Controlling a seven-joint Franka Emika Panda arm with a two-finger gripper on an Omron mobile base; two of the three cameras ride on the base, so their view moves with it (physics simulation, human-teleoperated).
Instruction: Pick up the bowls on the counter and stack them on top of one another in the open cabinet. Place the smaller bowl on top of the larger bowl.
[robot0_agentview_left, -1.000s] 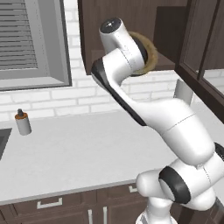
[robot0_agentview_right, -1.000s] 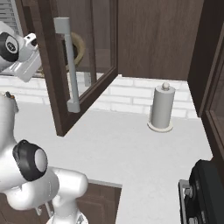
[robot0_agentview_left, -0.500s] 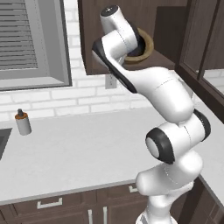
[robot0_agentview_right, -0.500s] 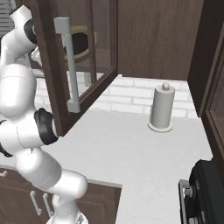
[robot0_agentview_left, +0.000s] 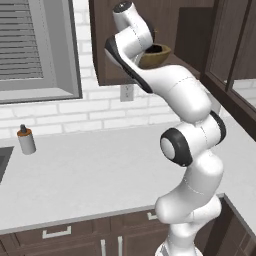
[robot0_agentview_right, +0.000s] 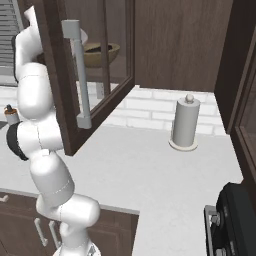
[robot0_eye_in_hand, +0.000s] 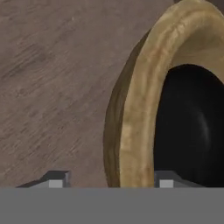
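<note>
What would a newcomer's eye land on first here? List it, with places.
First, the white arm reaching high into the open dark brown wall cabinet, its gripper at the thick rim of the wide tan wooden bowl on the shelf floor. The hand view shows the small glossy black bowl nested inside it. Lower down, a grey paper-towel holder stands on the light stone counter.

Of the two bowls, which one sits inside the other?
The small black bowl sits inside the wide tan wooden bowl, whose thick rim rings it; the wooden one rests on the cabinet floor.
</note>
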